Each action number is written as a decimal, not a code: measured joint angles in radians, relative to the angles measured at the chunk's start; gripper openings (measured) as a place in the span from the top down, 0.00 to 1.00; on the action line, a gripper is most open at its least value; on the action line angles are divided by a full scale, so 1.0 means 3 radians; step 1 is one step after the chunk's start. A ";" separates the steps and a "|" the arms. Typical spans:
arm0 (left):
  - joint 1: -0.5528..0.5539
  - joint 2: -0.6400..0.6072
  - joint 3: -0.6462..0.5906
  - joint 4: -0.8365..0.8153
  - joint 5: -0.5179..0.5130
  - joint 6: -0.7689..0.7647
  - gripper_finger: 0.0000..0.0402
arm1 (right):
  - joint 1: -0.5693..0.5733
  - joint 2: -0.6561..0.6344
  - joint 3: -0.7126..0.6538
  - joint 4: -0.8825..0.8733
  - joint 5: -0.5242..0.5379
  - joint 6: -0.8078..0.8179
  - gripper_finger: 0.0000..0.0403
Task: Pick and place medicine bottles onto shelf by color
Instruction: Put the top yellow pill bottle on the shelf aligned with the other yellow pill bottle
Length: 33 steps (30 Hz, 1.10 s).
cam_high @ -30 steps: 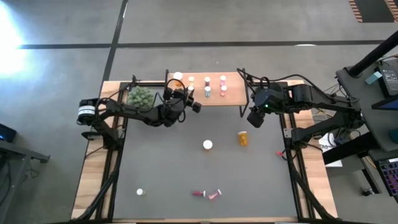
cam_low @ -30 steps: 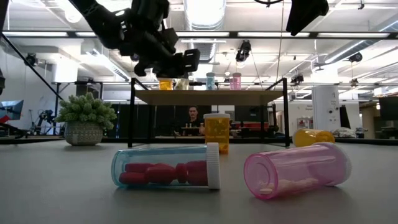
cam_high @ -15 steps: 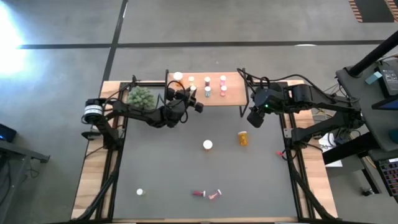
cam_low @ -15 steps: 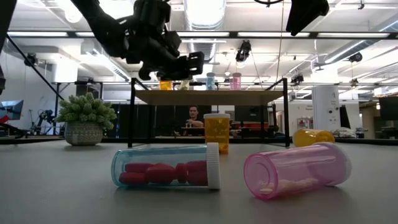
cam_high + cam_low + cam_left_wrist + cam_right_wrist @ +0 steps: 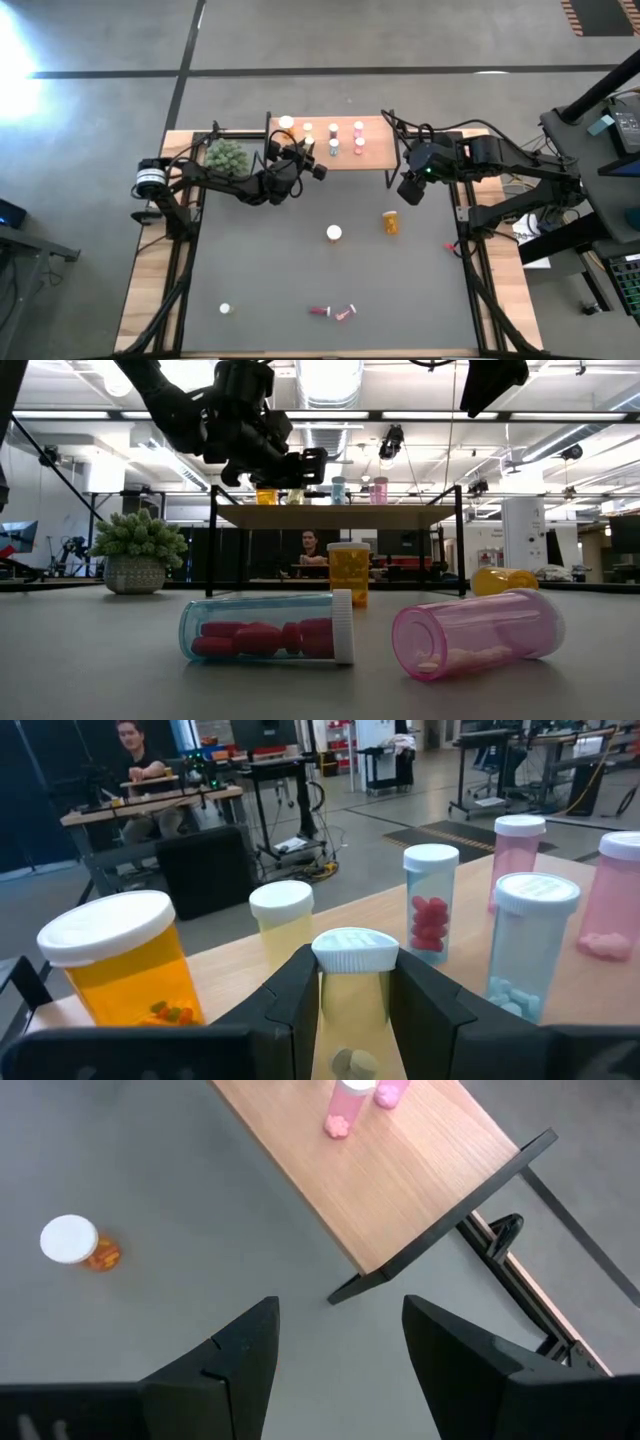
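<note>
The left end effector (image 5: 355, 1010) is up at the shelf (image 5: 375, 155), its fingers pinching a pale yellow bottle (image 5: 352, 982) with a white cap — the left wrist view shows this, along with two tablets low inside it. From overhead the same spot is just the bottle's white cap between dark fingers against the shelf's left end. That wrist view also lines up the row already on the board: a fat orange bottle (image 5: 125, 970) with a few orange pills in it, a second yellowish bottle (image 5: 281, 923), a light-blue bottle of red pills (image 5: 431, 898), a light-blue bottle of pale blue tablets (image 5: 527, 942), and two pink bottles (image 5: 519, 855) further along. The right end effector (image 5: 340, 1342) hangs just off the shelf's right end, fingers spread and holding nothing; its own camera looks down on the board's corner and an upright orange bottle on the grey worktop (image 5: 280, 270). The low view offers what the overhead one cannot — the contents of the two bottles lying on their sides up front: a capped light-blue bottle (image 5: 268, 627) packed with red capsules, and a capped pink bottle (image 5: 478, 632) with pale tablets. Overhead, a white-capped bottle (image 5: 334, 232) stands mid-worktop, an orange bottle (image 5: 391, 221) lies beside it, and a small one (image 5: 225, 309) sits at the near left. A potted plant (image 5: 225, 155) sits beside the left arm.
</note>
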<state>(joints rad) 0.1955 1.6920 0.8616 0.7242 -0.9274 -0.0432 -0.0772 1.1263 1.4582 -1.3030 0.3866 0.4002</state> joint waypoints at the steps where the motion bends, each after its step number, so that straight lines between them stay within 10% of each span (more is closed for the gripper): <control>1: 0.0000 0.0000 0.0000 0.0000 -0.0002 -0.0002 0.79 | 0.0000 0.0000 0.0000 0.0000 0.0000 -0.0002 0.50; 33: 0.0003 -0.0007 0.0004 -0.0083 -0.0002 0.0020 0.64 | 0.0000 0.0001 0.0000 0.0000 0.0000 0.0001 0.50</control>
<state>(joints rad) 0.1963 1.6900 0.8627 0.6993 -0.9282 -0.0371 -0.0772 1.1267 1.4582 -1.3029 0.3866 0.4004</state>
